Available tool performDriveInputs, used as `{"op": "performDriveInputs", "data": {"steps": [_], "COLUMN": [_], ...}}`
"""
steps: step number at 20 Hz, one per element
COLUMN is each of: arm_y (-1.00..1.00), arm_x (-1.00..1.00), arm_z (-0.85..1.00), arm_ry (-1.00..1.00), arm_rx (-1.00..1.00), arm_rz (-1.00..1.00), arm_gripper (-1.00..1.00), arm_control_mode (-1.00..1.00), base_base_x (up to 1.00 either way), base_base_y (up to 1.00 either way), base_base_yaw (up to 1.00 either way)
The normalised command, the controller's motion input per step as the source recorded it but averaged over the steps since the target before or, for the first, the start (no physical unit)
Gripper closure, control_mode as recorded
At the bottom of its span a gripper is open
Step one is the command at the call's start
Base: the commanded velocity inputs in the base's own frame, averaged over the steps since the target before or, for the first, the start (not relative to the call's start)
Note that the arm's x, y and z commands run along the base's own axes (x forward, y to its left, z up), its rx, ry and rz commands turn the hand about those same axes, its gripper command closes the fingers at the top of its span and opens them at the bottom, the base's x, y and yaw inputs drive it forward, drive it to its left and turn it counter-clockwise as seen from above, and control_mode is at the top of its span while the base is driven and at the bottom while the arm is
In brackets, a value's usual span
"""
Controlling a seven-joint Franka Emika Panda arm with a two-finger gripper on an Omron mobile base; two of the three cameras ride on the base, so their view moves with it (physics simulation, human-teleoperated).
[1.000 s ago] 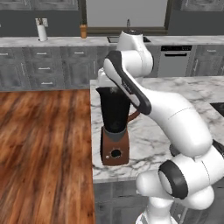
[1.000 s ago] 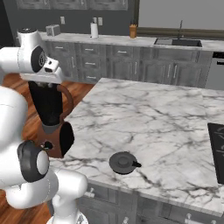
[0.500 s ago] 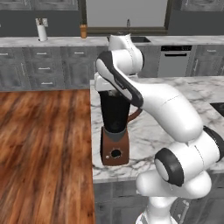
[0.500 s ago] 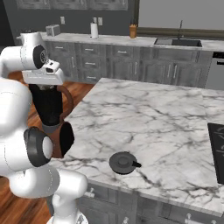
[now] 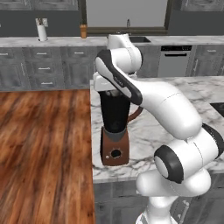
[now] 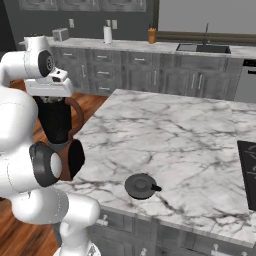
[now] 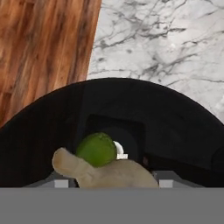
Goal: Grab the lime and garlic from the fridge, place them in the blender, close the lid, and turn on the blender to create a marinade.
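- The blender [image 5: 114,127] stands on the marble counter [image 6: 170,135] near its wood-floor edge, black jar on a reddish-brown base with the round dial facing the camera in the left base view.
- The arm bends over the jar, and the hand sits directly above its open mouth.
- In the hand view the gripper [image 7: 109,181] looks straight down into the jar; its fingertips barely show at 6 o'clock, one on either side of the garlic [image 7: 109,171].
- The garlic, a tan lumpy bulb, lies between the finger bases at the bottom edge; I cannot tell whether the fingers pinch it or stand spread.
- The lime [image 7: 97,149] shows just beyond the garlic at about 11 o'clock from it, down inside the jar.
- The lid [image 6: 140,185] lies flat on the counter in the right base view, at roughly 3 o'clock from the blender and well apart from it, knob up.
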Motion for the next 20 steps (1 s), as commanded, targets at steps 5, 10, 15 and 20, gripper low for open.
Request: {"op": "performDriveInputs", "data": {"steps": [5, 10, 15, 20], "arm_y": [0.05, -0.01, -0.49, -0.95], "arm_x": [-0.02, -0.31, -0.78, -0.96], "arm_z": [-0.01, 0.46, 0.81, 0.23], "arm_ry": [-0.03, -0.08, -0.20, -0.20], "arm_rx": [0.00, 0.00, 0.00, 0.04], "arm_rz": [0.00, 0.00, 0.00, 0.00], "arm_gripper": [-1.00, -1.00, -1.00, -1.00], "arm_control_mode": [-1.00, -1.00, -1.00, -1.00], "base_base_x": [0.00, 0.00, 0.00, 0.00], "base_base_y": [0.00, 0.00, 0.00, 0.00], "base_base_yaw": [0.00, 0.00, 0.00, 0.00]}}
